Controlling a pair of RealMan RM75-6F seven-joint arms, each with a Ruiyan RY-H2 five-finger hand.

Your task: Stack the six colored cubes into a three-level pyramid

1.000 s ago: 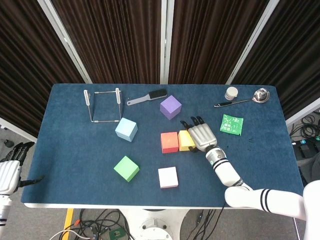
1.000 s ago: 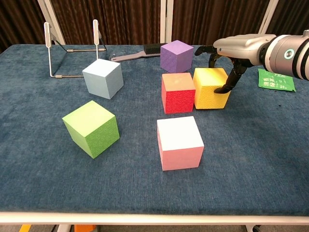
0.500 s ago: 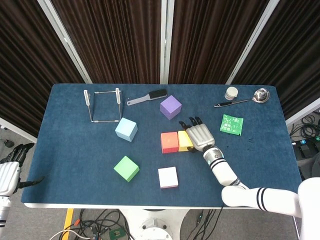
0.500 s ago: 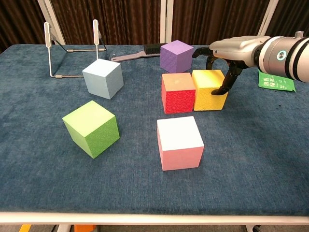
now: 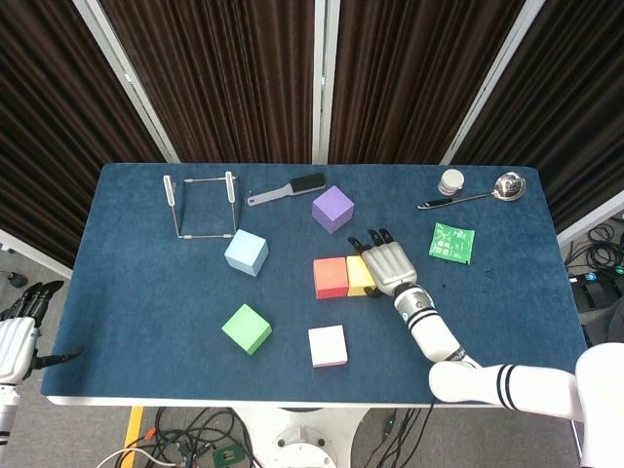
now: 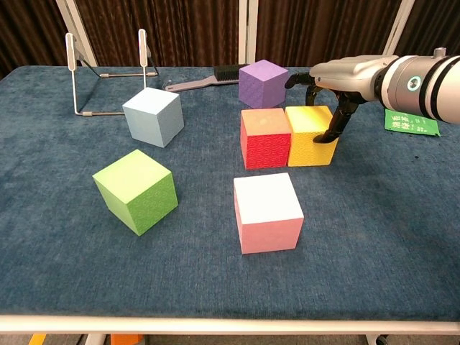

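Note:
My right hand (image 5: 388, 265) (image 6: 345, 75) lies over the yellow cube (image 5: 359, 273) (image 6: 310, 136), thumb on its front face and fingers curled behind it. The yellow cube sits on the table, pressed flush against the red cube (image 5: 331, 277) (image 6: 264, 138). The purple cube (image 5: 332, 208) (image 6: 264, 83) stands just behind them. A pink cube (image 5: 328, 345) (image 6: 267, 212) lies in front, a green cube (image 5: 247, 328) (image 6: 136, 190) to the front left, a light blue cube (image 5: 246, 253) (image 6: 152, 116) further back on the left. My left hand (image 5: 19, 331) hangs open off the table's left edge.
A wire stand (image 5: 202, 205) and a brush (image 5: 288, 189) sit at the back left. At the back right are a small jar (image 5: 451, 181), a ladle (image 5: 478, 193) and a green packet (image 5: 452, 242).
My right hand nudged the yellow cube slightly left against the red cube. My left hand drifted slightly at the frame's edge.

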